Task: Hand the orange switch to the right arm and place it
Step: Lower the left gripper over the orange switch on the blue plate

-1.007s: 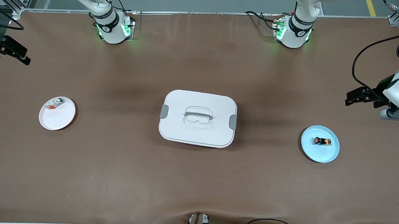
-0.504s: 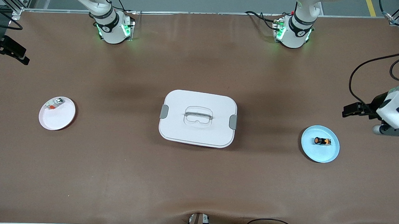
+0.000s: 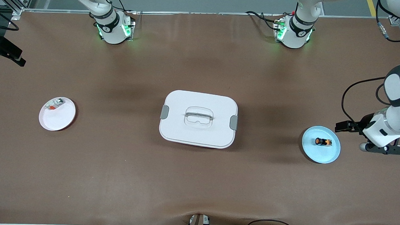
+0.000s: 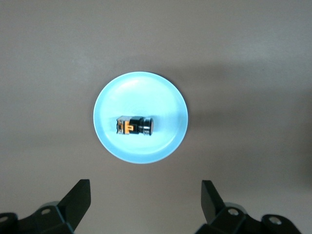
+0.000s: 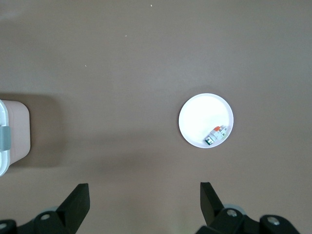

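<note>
The orange switch [image 3: 322,141] lies on its side on a light blue plate [image 3: 328,155] toward the left arm's end of the table. In the left wrist view the switch [image 4: 135,125] shows a black body with orange marks, in the middle of the plate [image 4: 163,144]. My left gripper [image 3: 341,126] hangs open in the air beside the plate, over bare table. Its fingers [image 4: 78,195] hold nothing, and the left gripper [image 4: 145,192] is well clear of the switch. My right gripper [image 3: 20,61] waits open and empty at the right arm's end, and the right gripper [image 5: 144,192] is high over bare table.
A white lidded box [image 3: 198,118] with grey clips stands mid-table, its corner [image 5: 12,136] in the right wrist view. A pale pink plate [image 3: 58,121] toward the right arm's end holds a small silver-white part [image 3: 55,104]. That plate [image 5: 200,114] and part [image 5: 216,134] also show there.
My left arm has swung in from the table's end, bringing its gripper close beside the blue plate. The right gripper has drifted slightly outward. The switch has not moved.
</note>
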`<state>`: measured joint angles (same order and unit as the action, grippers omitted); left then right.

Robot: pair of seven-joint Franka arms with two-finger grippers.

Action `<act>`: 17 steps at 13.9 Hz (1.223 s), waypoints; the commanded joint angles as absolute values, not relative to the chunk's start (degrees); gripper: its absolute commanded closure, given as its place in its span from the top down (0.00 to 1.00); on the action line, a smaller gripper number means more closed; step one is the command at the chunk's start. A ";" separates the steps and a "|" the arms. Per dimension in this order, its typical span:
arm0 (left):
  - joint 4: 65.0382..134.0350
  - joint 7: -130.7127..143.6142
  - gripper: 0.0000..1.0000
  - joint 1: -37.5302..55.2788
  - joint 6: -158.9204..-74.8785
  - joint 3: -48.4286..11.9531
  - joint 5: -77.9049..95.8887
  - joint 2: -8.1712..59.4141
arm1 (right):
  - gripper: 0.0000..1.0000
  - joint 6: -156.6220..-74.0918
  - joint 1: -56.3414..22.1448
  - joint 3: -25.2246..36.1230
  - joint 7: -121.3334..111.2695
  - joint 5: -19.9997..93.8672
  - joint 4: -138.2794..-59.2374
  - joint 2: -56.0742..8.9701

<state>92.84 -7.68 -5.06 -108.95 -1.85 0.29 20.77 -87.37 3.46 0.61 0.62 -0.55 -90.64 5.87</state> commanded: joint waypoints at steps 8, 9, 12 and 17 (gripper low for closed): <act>101.50 -16.59 1.00 -6.24 -125.75 -1.85 -0.09 24.52 | 1.00 -87.36 4.22 0.17 -0.35 -0.35 -90.62 6.33; 102.12 -18.26 1.00 -7.20 -126.73 -2.02 0.00 24.78 | 1.00 -87.45 4.31 0.18 -0.35 -0.35 -90.62 6.33; 102.22 -18.63 1.00 -7.65 -127.18 -2.02 0.53 26.62 | 1.00 -87.63 4.31 0.18 -0.53 -0.35 -90.62 6.24; 102.13 -18.46 1.00 -7.91 -127.70 -2.02 3.94 28.82 | 1.00 -87.71 4.22 0.18 -0.61 -0.35 -90.70 6.15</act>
